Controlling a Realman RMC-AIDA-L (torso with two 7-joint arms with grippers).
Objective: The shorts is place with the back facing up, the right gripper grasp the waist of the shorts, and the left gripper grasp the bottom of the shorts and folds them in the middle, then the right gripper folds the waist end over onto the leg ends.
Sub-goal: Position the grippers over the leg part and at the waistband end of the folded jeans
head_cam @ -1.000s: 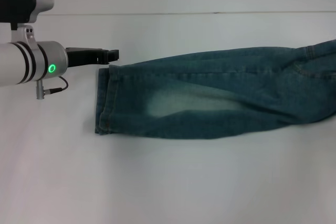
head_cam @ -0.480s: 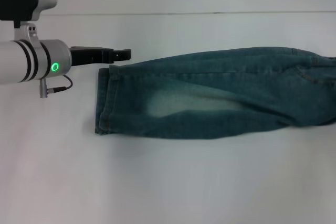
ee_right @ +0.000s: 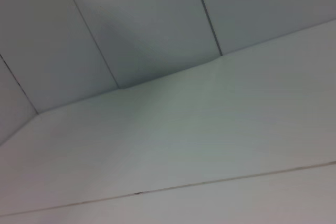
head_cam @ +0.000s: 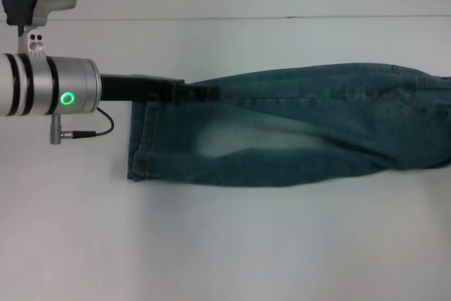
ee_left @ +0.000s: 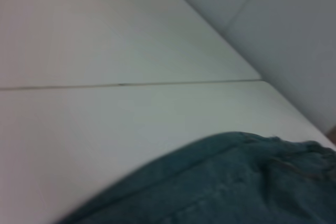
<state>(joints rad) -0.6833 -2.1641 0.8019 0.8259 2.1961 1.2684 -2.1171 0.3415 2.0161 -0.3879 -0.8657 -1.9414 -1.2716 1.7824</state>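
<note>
The blue denim shorts lie flat across the white table, folded lengthwise. The leg hems are at the left and the waist end runs off the right edge of the head view. My left gripper reaches in from the left and sits over the far edge of the leg end, raised above the fabric. The left wrist view shows the denim close beneath the camera. My right gripper is out of view; its wrist view shows only table and wall.
A seam line crosses the table behind the shorts, with a panelled wall beyond it. Bare white tabletop lies in front of the shorts and to their left.
My left arm has moved right, from beside the leg hems to over the far edge of the leg end. The waist end at the right has settled lower and flatter.
</note>
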